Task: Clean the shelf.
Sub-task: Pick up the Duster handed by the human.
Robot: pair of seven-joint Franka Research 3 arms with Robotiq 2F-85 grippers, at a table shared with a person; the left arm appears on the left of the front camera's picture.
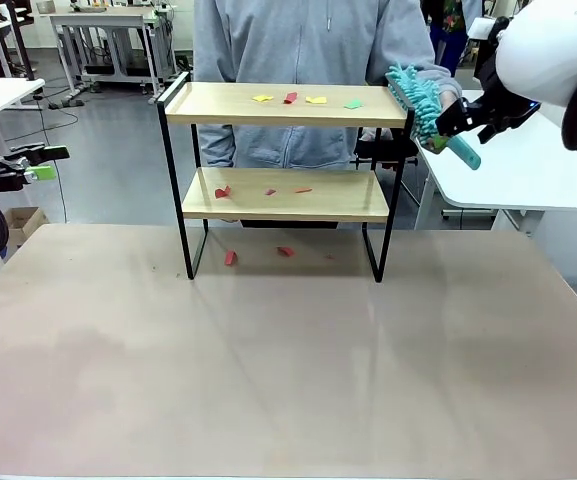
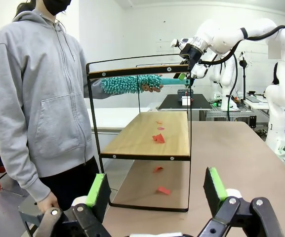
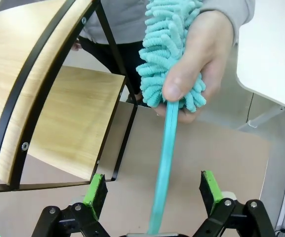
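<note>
Shelf: the shelf (image 1: 218, 101) stands on the far half of the table (image 1: 288, 380), near its middle, upright on four slim black legs, with two light wood boards.
Top board: four paper scraps (image 1: 290, 98) lie in a row, yellow, red, yellow and green.
Lower board: a few red scraps (image 1: 222, 192).
Under the shelf: more red scraps (image 1: 230, 257) on the table between the legs.
Duster: a teal fluffy duster (image 3: 167, 54) is at the right end of the top board, its head just beside the black frame.
Person's hand: the hand (image 3: 201, 64) grips the duster where head meets handle; the person in a grey hoodie (image 1: 298, 50) stands behind the shelf.
Right jaws: spread wide, green pads (image 3: 97, 190) on either side of the teal handle, which runs between them with a gap on each side.
Left jaws: spread wide and holding nothing, pads (image 2: 99, 190) aimed at the shelf's end, off the table's left edge.
</note>
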